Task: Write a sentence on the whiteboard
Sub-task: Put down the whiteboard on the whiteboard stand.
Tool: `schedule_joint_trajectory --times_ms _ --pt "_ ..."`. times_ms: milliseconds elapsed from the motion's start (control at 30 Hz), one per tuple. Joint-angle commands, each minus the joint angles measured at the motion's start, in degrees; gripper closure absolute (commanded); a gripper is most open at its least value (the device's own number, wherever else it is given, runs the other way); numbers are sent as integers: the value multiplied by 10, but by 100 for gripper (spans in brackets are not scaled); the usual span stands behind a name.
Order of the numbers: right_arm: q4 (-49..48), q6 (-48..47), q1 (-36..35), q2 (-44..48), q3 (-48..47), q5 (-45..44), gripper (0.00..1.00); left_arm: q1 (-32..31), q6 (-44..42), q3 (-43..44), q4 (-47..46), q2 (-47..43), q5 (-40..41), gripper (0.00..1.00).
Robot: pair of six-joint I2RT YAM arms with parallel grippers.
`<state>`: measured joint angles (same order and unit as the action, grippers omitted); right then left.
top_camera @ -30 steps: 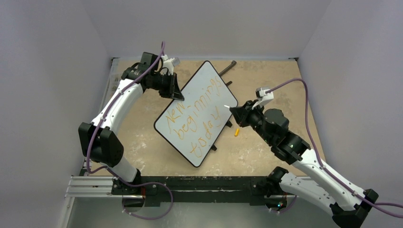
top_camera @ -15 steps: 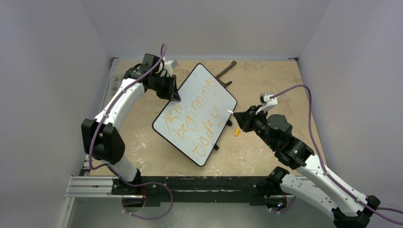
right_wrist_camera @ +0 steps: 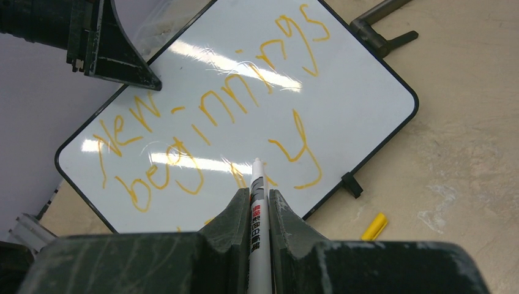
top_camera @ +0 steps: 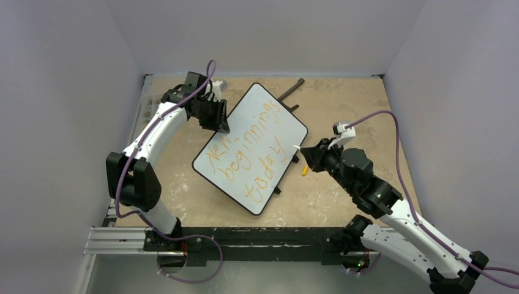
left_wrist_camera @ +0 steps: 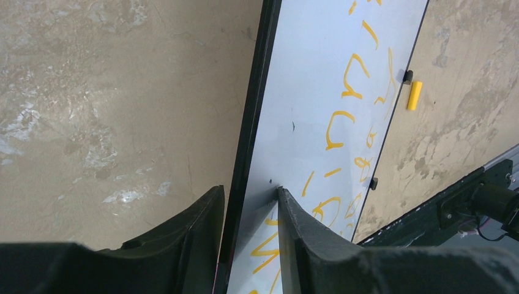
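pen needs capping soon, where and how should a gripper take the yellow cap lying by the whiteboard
I'd grip the yellow cap across its middle, coming from above with the jaws square to its length: it lies flat on the table, a short cylinder apart from the whiteboard.

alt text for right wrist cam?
The right pincer, shut on a white marker pen, aims its tip at the whiteboard, where the sentence reads "New beginnings today" in orange. A yellow cylinder lies on the table nearby.

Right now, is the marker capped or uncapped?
Uncapped: the marker shows a bare tip past the right end effector; a yellow cap lies on the table beside the whiteboard.
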<state>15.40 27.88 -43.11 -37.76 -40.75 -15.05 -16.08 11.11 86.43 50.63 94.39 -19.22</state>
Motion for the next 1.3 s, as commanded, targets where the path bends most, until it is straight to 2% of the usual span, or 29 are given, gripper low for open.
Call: schedule_joint_trajectory --times_ms 0,733,933,1067,1267 --pt "-19 8 -1 2 0 -5 100 4 -10 -7 -19 -26 3 63" --pt "-12 -13 -1 -23 -26 -24 100 3 -13 -16 -40 -80 -10 39" --pt "6 -35 -1 -34 -57 -53 100 3 -18 -5 -34 -118 27 31" --pt "17 -50 0 -42 -77 -86 100 -2 -13 2 -35 -157 38 29" --pt "34 -74 0 -65 -122 -158 100 -53 -11 31 -8 -178 82 29"
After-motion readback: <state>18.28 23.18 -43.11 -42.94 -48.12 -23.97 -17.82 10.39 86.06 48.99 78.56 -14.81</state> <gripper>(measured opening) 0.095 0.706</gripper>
